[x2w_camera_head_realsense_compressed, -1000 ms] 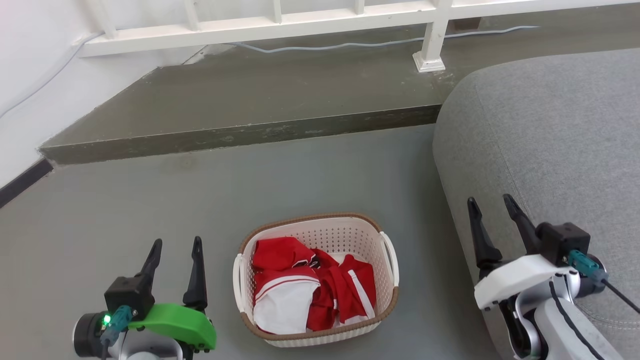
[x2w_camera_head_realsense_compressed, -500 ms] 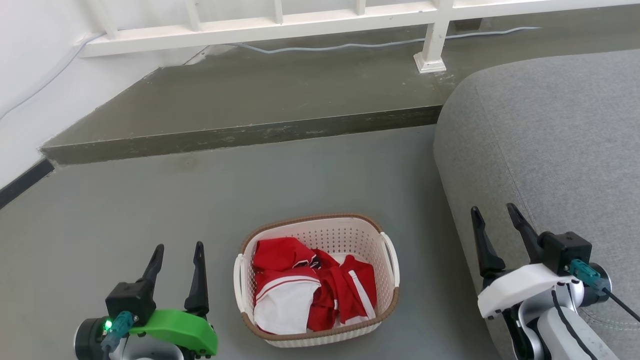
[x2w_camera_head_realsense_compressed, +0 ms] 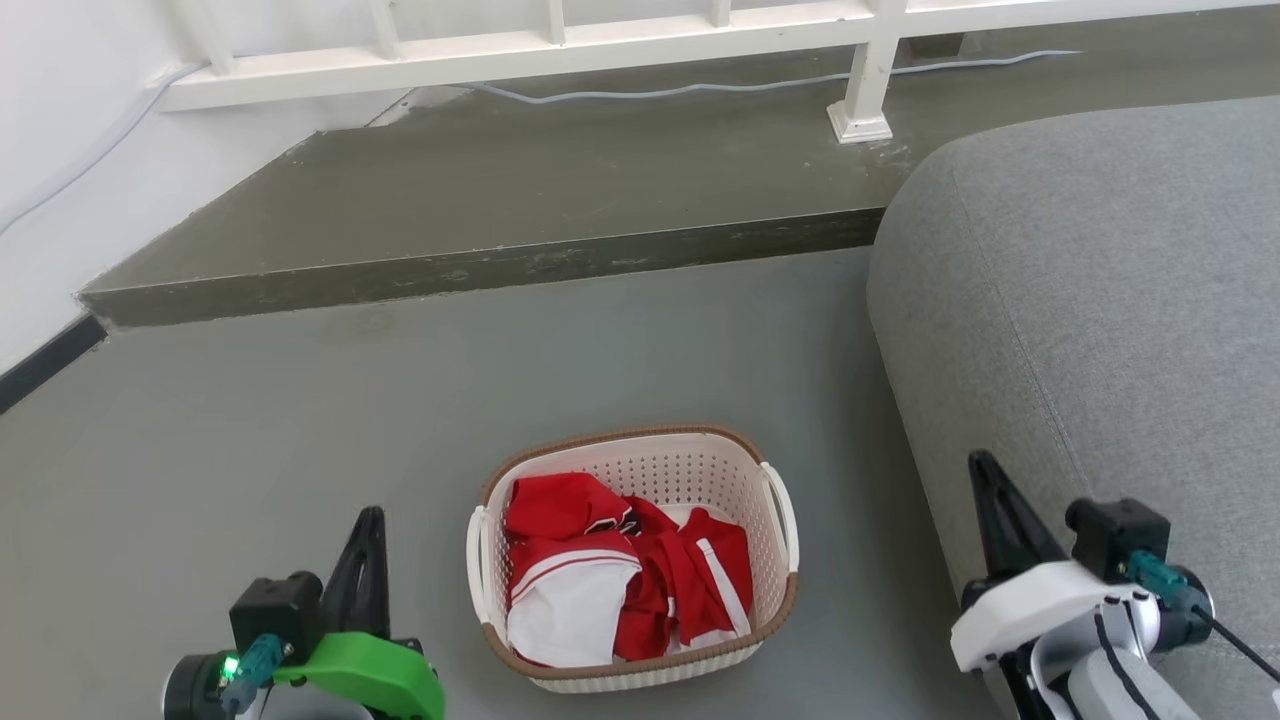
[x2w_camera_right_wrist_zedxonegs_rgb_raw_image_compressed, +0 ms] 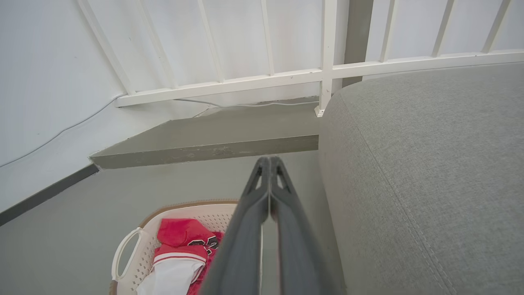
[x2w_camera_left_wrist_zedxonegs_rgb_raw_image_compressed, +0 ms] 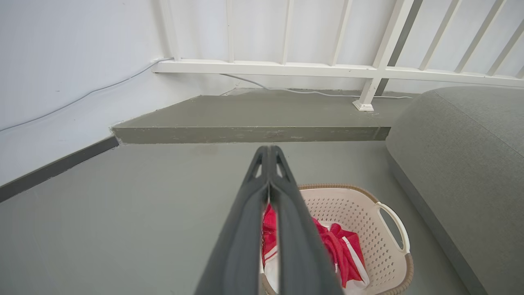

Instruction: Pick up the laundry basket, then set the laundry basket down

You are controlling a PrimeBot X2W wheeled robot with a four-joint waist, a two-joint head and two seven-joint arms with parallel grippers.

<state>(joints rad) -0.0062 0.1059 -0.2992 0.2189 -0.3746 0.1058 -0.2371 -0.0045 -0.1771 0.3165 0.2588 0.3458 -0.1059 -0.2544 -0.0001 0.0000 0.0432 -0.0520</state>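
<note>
The laundry basket (x2w_camera_head_realsense_compressed: 700,470) is cream-white perforated plastic with a brown rim and white loop handles. It stands on the grey floor, holding red and white clothes (x2w_camera_head_realsense_compressed: 620,580). To its left, my left gripper (x2w_camera_head_realsense_compressed: 368,520) is shut on nothing, apart from the basket. On the other side my right gripper (x2w_camera_head_realsense_compressed: 985,470) is likewise shut and empty, beside the sofa. In the left wrist view the shut fingers (x2w_camera_left_wrist_zedxonegs_rgb_raw_image_compressed: 268,151) rise in front of the basket (x2w_camera_left_wrist_zedxonegs_rgb_raw_image_compressed: 368,213). The right wrist view has the basket (x2w_camera_right_wrist_zedxonegs_rgb_raw_image_compressed: 135,254) at lower left of my shut gripper (x2w_camera_right_wrist_zedxonegs_rgb_raw_image_compressed: 268,162).
A grey sofa (x2w_camera_head_realsense_compressed: 1100,300) fills the right side, close to the basket and the right arm. A raised dark step (x2w_camera_head_realsense_compressed: 480,200) crosses the far floor, with a white railing (x2w_camera_head_realsense_compressed: 600,40) and a cable (x2w_camera_head_realsense_compressed: 700,90) behind it. A white wall stands at the left.
Both grippers have closed from open to shut and dropped a little lower in the head view. The basket has not moved.
</note>
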